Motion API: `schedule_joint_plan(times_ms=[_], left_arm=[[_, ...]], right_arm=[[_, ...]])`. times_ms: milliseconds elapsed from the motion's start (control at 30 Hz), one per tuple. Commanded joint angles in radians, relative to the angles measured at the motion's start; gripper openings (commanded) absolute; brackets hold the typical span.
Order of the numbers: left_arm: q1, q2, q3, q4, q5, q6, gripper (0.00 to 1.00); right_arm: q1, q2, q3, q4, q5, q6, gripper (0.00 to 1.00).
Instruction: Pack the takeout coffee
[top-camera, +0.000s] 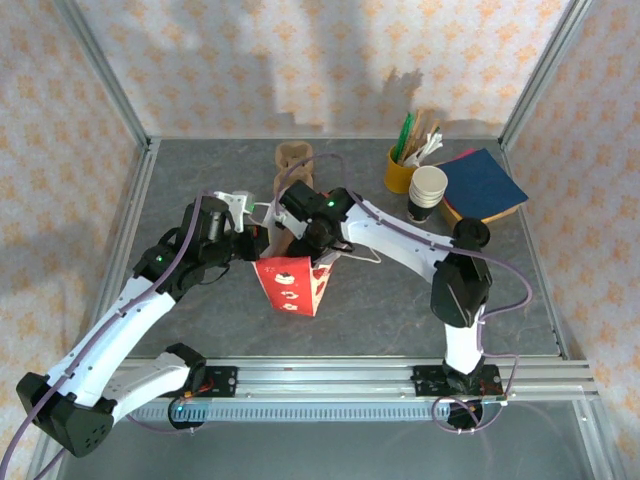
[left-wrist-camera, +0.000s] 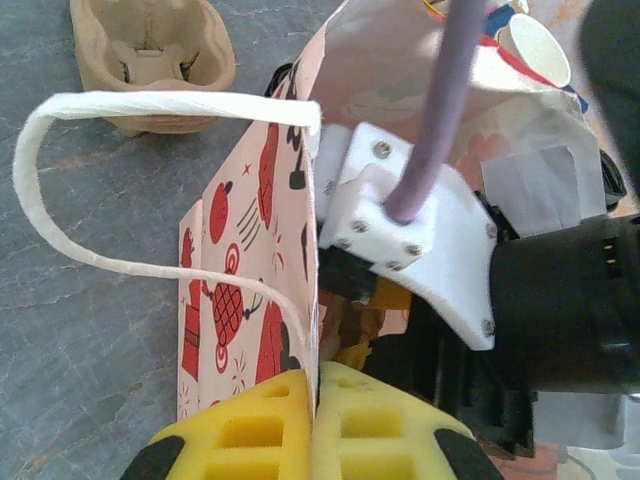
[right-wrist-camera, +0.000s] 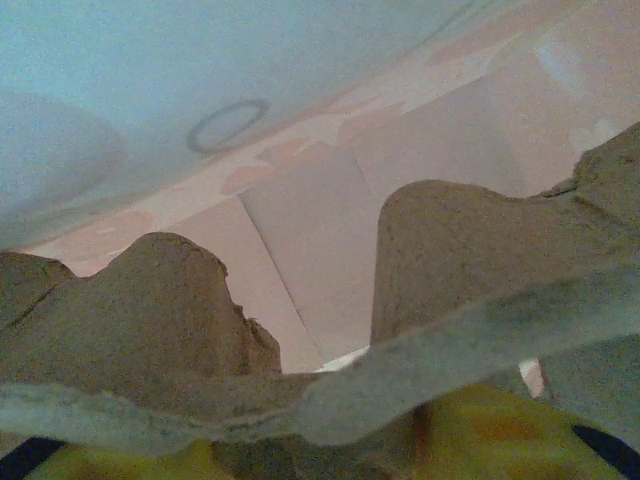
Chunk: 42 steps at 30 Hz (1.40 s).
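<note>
A red-and-white printed paper bag stands mid-table, its white cord handle looping out to the side. My left gripper is shut on the bag's top edge and holds that wall upright. My right gripper reaches down into the bag's mouth. Inside, against the pale bag wall, its fingers are open around the rim of a brown pulp cup carrier. The takeout coffee is hidden from view.
Another pulp cup carrier lies behind the bag. At the back right stand a yellow cup of sticks and straws, a stack of white cups and blue and red napkins. Metal frame posts border the table.
</note>
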Motion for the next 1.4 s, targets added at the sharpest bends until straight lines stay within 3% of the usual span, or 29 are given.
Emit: schedule_joint_plan(times_ms=[0,367,700,1367], left_arm=[[-0.004,-0.006,-0.024,-0.002,0.004,-0.009,0.0],[-0.003,0.005,-0.024,-0.006,0.004,-0.003,0.0],[-0.003,0.01,-0.018,-0.023,-0.01,0.001,0.0],[-0.005,0.023,0.043,-0.1,-0.056,-0.02,0.0]], right_arm=[[0.004,0.022,0.016,-0.057,0.034,-0.023,0.45],[0.008,0.051,0.027,-0.078,0.026,-0.032,0.51],[0.009,0.001,0.086,-0.1,0.041,-0.019,0.67],[0.01,-0.235,0.025,0.157,-0.031,0.036,0.66]])
